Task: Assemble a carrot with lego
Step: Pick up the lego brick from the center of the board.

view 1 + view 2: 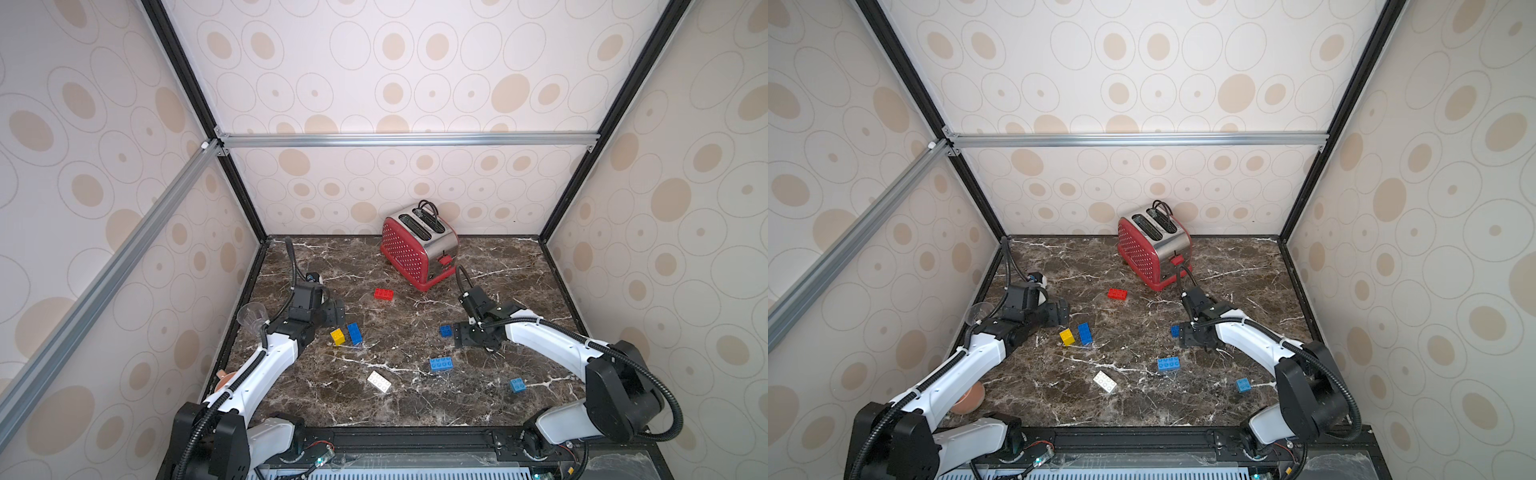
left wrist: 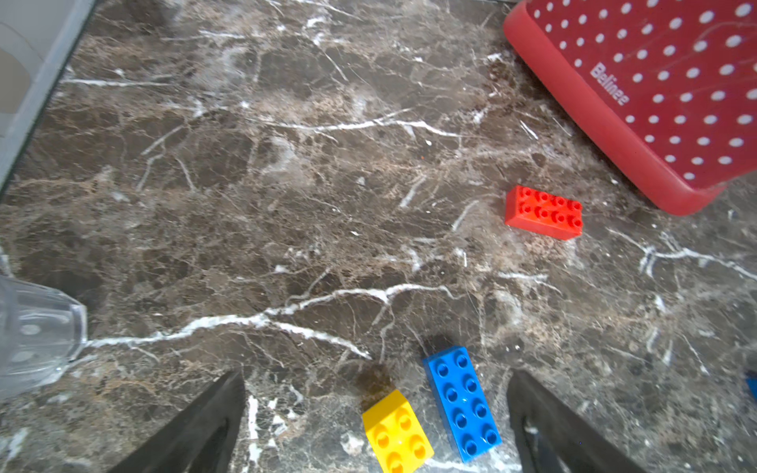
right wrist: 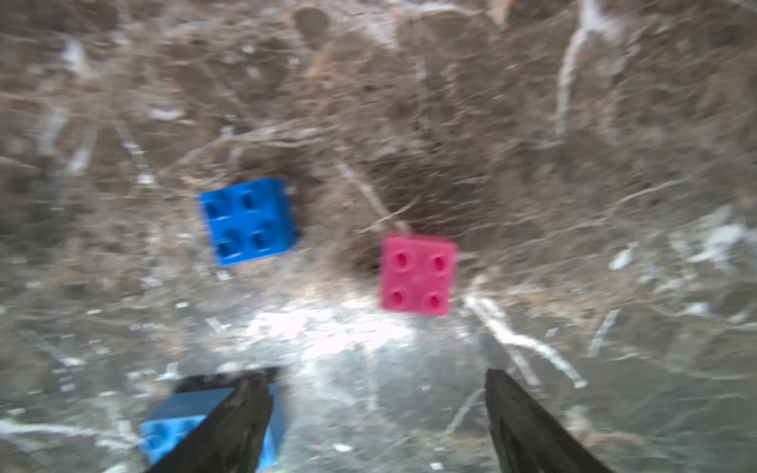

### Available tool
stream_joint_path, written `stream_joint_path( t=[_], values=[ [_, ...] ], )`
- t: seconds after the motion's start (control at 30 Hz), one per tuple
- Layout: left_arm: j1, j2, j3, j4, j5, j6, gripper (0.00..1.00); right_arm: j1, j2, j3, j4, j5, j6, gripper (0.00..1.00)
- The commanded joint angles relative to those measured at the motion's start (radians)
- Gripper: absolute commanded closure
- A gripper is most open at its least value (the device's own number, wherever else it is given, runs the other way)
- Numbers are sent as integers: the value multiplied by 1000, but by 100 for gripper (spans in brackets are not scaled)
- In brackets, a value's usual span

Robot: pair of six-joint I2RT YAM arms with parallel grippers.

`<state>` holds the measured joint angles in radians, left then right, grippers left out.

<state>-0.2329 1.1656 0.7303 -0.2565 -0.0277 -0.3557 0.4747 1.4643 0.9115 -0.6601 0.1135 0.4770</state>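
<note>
Right wrist view: right fingers [image 3: 233,426] spread, empty; pink brick [image 3: 418,274] ahead. Left fingers [image 2: 196,430] spread; yellow brick [image 2: 395,430], blue brick [image 2: 461,403] seen between them.

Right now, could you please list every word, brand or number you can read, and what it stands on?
"Belinee": white lettering on the red dotted side of the toaster, in the left wrist view.
Any marks on the studs of the red brick: too small to read.
No other text shows.

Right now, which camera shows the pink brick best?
The right wrist view: the pink brick lies studs-up, unobstructed though blurred, ahead of the right gripper. Neither top view shows it; nor does the left wrist view.
</note>
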Motion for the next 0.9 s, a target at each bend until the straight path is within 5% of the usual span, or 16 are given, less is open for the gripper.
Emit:
stream_joint_path(
  t=[0.0,0.87],
  values=[
    [-9,-15,29,-27,28,-15,1,-33,53,51,-39,10,-93,20],
    [-13,-13,40,-40,28,-5,1,-91,233,119,12,-58,-72,61]
  ],
)
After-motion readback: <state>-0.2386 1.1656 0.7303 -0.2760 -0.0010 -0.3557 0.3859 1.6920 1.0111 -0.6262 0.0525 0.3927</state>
